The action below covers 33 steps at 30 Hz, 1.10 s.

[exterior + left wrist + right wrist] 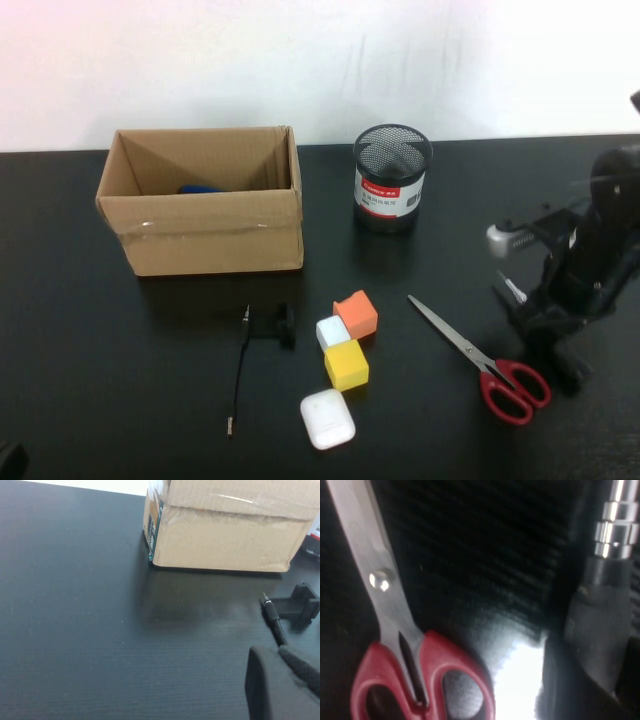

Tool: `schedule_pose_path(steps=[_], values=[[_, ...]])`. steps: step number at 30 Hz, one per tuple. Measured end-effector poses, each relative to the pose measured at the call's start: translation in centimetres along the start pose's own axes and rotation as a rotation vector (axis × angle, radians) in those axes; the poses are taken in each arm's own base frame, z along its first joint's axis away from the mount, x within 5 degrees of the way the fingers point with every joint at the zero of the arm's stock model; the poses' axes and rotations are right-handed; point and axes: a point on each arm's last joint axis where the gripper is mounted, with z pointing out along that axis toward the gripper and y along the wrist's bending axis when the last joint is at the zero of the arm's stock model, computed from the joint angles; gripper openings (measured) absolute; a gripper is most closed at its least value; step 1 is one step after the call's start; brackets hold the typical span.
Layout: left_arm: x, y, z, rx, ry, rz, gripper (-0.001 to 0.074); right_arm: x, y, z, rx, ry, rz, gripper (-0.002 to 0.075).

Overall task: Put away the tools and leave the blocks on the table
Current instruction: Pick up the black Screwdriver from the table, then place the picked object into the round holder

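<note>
Right claw point(556, 345) was down at the table point(120, 380) on the right, just beside the red-handled scissors point(490, 365), fingers closed on a black-handled metal-tipped tool point(605, 585), probably to carry it to the mesh pen cup point(392, 178) or the cardboard box point(205, 210). Scissors lay flat, untouched. The thin black rod tool point(240, 370) lay left of the orange block point(357, 313), white block point(332, 331) and yellow block point(346, 364), near the white case point(327, 418). Left claw point(282, 685) was parked at the near-left, closed, empty. Claw tips were hidden behind the arm in the high view; the blue item inside the box was unidentifiable.
</note>
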Motion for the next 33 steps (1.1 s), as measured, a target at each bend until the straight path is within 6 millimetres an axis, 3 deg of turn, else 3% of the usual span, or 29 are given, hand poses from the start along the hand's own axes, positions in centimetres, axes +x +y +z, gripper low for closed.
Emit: schedule_pose_path(steps=[5,9,13,15,19,29,33], values=[[0.0,0.0,0.0,0.0,0.0,0.0,0.0004,-1.9,0.1,-5.2,-0.008,-0.16,0.016,-0.0005],[0.0,0.0,0.0,0.0,0.0,0.0,0.0004,-3.0,0.7,-10.7,-0.044,-0.395,0.015,-0.0005],[0.0,0.0,0.0,0.0,0.0,0.0,0.0004,-2.6,1.5,-15.6,-0.046,-0.62,-0.034,-0.0005],[0.0,0.0,0.0,0.0,0.0,0.0,0.0004,-2.0,1.6,-16.9,-0.019,-0.675,-0.068,-0.0005],[0.0,0.0,0.0,0.0,0.0,0.0,0.0004,-1.0,1.7,-17.3,0.041,-0.756,-0.117,-0.0004],[0.0,0.0,0.0,0.0,0.0,0.0,0.0004,0.6,1.1,-13.1,0.182,-1.028,0.04,-0.0006],[0.0,0.0,0.0,0.0,0.0,0.0,0.0004,-0.1,1.5,-14.1,0.293,-1.17,0.077,-0.0006]])
